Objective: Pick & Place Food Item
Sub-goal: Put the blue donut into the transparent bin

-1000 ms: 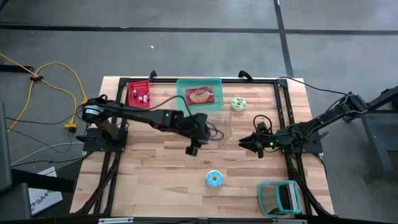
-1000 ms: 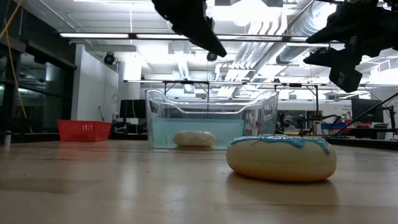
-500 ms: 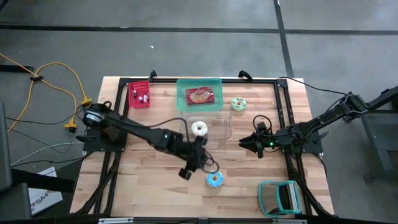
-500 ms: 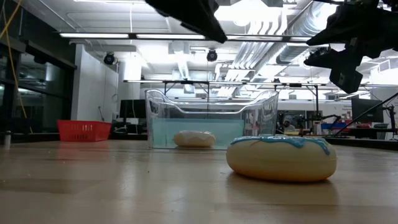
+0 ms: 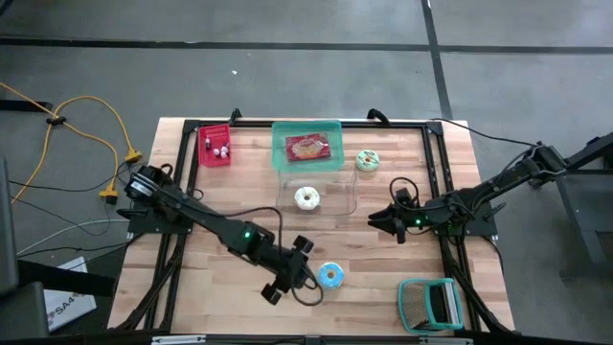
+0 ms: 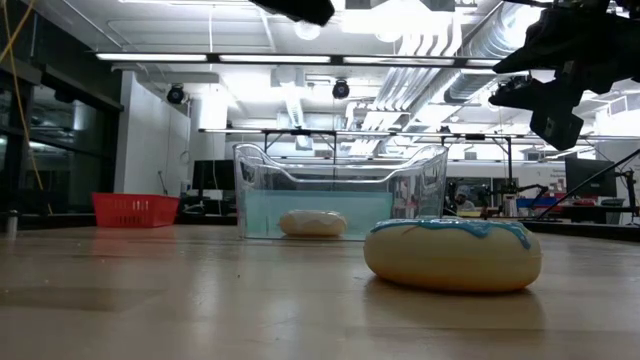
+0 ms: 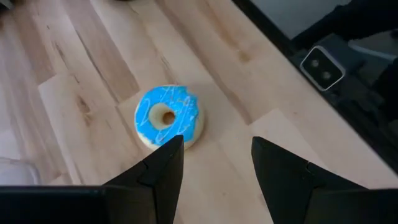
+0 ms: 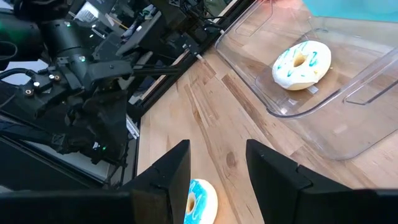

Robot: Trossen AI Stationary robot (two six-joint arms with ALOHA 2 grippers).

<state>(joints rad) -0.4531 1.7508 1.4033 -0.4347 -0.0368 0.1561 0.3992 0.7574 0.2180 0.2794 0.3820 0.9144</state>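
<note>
An overhead camera looks straight down on the whole table (image 5: 383, 249). A second sits at tabletop height, close behind the blue-iced donut (image 6: 452, 253), facing level toward the clear bin (image 6: 340, 192) at twelve o'clock. Each wrist camera looks down past its own fingers; all four views share that donut.

We see two slim black arms, each with a small green light glowing on a link. The left tool (image 5: 290, 276) and right tool (image 5: 376, 221) each end in two dark, flat, pointed fingers (image 7: 163, 167). Thin black cables loop beside both arms' forward links.
</note>
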